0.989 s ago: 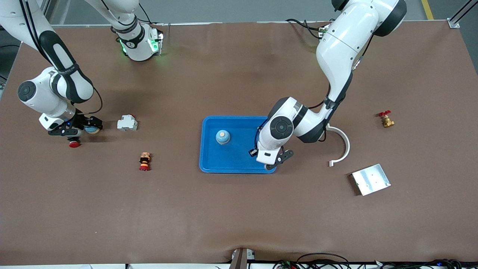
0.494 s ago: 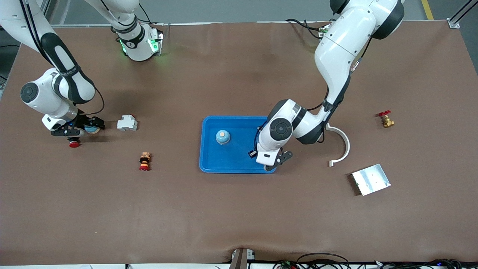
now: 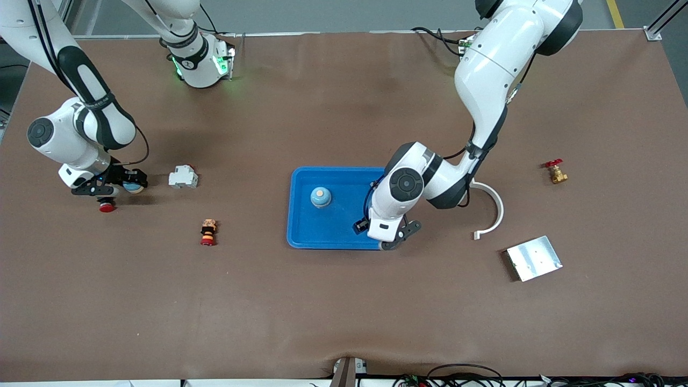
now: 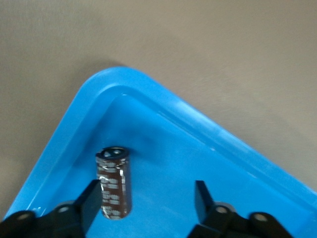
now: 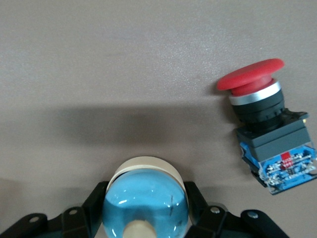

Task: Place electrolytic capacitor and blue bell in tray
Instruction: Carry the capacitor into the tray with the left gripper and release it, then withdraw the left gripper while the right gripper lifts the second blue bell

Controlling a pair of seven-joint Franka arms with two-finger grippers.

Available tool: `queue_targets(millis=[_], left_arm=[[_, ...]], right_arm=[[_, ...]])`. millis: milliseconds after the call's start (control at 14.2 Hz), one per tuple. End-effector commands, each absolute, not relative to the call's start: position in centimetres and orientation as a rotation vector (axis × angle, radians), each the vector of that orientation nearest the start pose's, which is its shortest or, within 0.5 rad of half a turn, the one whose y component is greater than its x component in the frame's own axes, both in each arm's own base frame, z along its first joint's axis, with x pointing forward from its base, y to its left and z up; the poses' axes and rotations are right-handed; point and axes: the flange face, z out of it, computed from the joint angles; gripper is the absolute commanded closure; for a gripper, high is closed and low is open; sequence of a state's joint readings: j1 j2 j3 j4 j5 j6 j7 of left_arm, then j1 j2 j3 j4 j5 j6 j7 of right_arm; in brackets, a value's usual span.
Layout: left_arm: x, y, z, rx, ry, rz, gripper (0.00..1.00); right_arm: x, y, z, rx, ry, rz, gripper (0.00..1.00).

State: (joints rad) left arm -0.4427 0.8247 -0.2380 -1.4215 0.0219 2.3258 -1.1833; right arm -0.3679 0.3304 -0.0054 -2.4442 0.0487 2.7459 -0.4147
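The table (image 3: 333, 301) is plain brown and the tray (image 3: 333, 236) at the frame's centre is bright blue, holding a light blue bell (image 3: 320, 196) with a tan knob. In the left wrist view the capacitor (image 4: 113, 182) is dark brown with pale printed markings and a black top. Another bell (image 5: 145, 206) is glossy light blue over a cream base, beside a button (image 5: 267, 123) with a red cap, silver ring, black body and blue label. At lower right, the plate (image 3: 534, 258) is silver
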Motion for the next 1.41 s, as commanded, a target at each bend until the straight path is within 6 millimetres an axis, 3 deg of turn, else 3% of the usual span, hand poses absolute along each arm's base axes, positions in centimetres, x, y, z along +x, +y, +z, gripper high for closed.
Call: queue_targets(millis=[0, 212, 353, 424, 565, 777, 989, 1130, 1342], left_arm=[[59.9, -43.2, 26.9, -3.18, -0.951, 0.021, 0.0], [60.3, -42.6, 32.3, -3.201, -0.955, -0.036, 0.0], [60.7, -40.5, 35.5, -3.164, -0.961, -0.031, 0.0], [60.7, -39.3, 38.2, -3.148, -0.97, -0.036, 0.0], [61.1, -35.6, 42.6, -3.129, -0.929, -0.039, 0.0], [60.9, -29.7, 47.2, -3.115, -0.739, 0.042, 0.0], [60.6, -22.9, 49.8, -3.088, -0.546, 0.143, 0.0], [60.0, -17.2, 51.6, -3.105, -0.438, 0.163, 0.0], [57.3, -10.2, 52.8, -3.096, -0.39, 0.163, 0.0]], right_arm=[[45.1, -16.1, 18.4, -3.097, 0.03, 0.043, 1.0], [47.6, -12.4, 23.1, -3.087, 0.166, 0.056, 1.0], [49.5, -9.7, 26.6, -3.081, 0.206, 0.086, 1.0], [50.3, -8.7, 27.9, -3.079, 0.23, 0.093, 1.0], [51.8, -7.3, 30.2, -3.076, 0.275, 0.094, 1.0], [54.7, -3.3, 34.1, -3.068, 0.348, 0.128, 1.0], [56.8, 0.9, 38.0, -3.067, 0.396, 0.121, 1.0], [57.8, 3.9, 41.2, -3.067, 0.393, 0.112, 1.0], [58.4, 8.0, 41.8, -3.047, 0.511, 0.058, 1.0]])
